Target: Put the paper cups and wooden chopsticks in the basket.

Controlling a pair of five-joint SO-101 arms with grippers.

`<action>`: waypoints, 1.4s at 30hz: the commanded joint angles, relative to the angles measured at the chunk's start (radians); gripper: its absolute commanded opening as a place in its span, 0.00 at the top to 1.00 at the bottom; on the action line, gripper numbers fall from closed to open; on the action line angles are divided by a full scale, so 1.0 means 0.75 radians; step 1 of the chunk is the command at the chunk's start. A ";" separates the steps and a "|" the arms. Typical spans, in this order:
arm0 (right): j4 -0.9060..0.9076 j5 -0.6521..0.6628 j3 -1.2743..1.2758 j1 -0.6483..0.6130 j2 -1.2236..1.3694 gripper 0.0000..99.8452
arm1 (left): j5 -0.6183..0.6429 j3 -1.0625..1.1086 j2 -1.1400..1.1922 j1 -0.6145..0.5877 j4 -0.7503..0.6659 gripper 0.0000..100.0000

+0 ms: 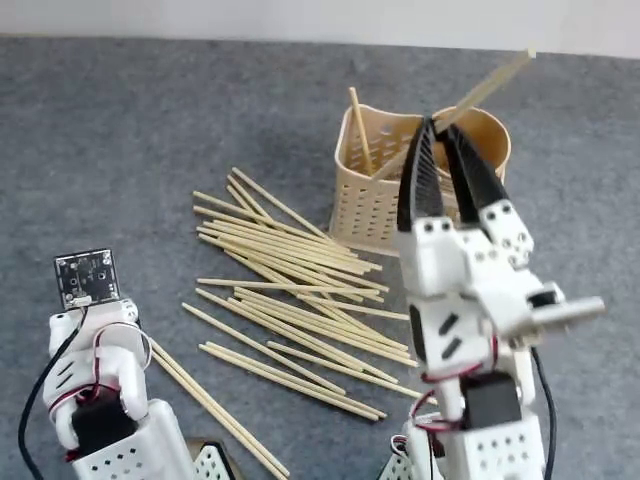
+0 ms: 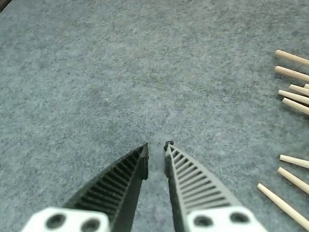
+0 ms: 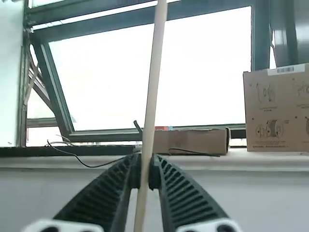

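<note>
Chopstick (image 1: 492, 83) pinched in your right gripper (image 1: 440, 127) tilts over the basket (image 1: 365, 212), ready to drop; your left gripper (image 2: 155, 146), barely parted and empty, hovers by the table's (image 1: 150, 120) near-left corner.

No writing can be read. The cardboard box (image 3: 277, 108) bears a barcode label (image 3: 286, 70), its print too small to decipher.

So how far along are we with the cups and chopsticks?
Done: an upright chopstick in the basket, a paper cup in or behind it. In hand: the right gripper grips another chopstick above it. Left: the loose chopsticks spread on the table.
</note>
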 commanded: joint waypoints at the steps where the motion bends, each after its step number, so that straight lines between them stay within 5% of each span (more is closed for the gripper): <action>1: -0.083 0.018 -0.091 0.015 0.169 0.99 | 0.006 -0.011 -0.009 -0.015 -0.029 0.92; 42: -0.277 0.018 -0.379 0.111 0.913 0.99 | 0.006 -0.009 -0.009 -0.013 -0.029 0.92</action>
